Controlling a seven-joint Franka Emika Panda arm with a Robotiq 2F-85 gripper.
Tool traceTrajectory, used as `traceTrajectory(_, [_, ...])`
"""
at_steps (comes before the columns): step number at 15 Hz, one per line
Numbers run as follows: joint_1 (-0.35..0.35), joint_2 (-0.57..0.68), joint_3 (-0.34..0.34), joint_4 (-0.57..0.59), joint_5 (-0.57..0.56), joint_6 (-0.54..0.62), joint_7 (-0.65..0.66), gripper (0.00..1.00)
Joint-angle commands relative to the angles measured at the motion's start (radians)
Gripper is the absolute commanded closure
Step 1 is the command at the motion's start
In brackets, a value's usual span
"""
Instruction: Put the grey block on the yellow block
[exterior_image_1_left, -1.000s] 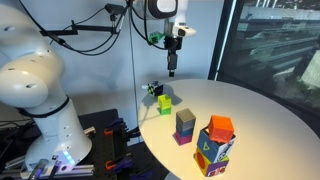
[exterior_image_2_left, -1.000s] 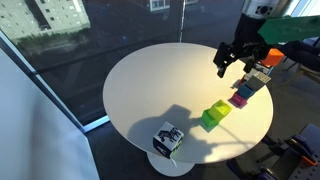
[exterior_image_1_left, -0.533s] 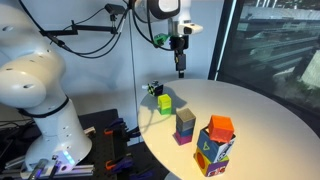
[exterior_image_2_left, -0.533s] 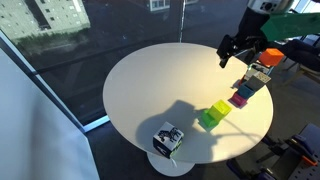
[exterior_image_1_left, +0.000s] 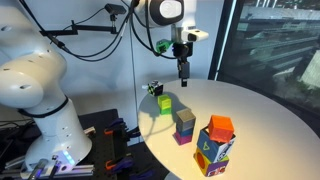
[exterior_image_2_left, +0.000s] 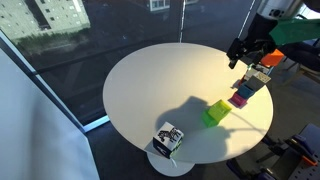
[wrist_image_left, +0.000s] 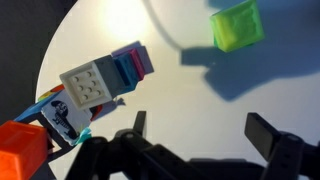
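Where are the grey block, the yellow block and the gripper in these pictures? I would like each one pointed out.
grey block (wrist_image_left: 90, 85), wrist view, studded top face.
yellow block (wrist_image_left: 237, 25), wrist view, top face.
gripper (wrist_image_left: 199, 122), wrist view, midway between its open fingertips.

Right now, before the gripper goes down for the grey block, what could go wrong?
1. The grey block lies on a blue block; a low grasp may take or tip both.
2. The orange cube sits close beside it, so the open gripper may knock it.
3. The yellow block is small; an off-centre placement may topple.
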Motion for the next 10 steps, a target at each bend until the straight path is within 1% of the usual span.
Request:
traceTrajectory(1, [-0.021, -0.031, -0.026, -0.027, -0.009, -0.012, -0.059, 0.00])
traceTrajectory(6, [-0.044, -0.039, -0.070, -0.045, -0.016, -0.020, -0.177, 0.00])
traceTrajectory(10, [-0.058, -0.047, -0.109, -0.063, -0.021, -0.006, -0.320, 0.00])
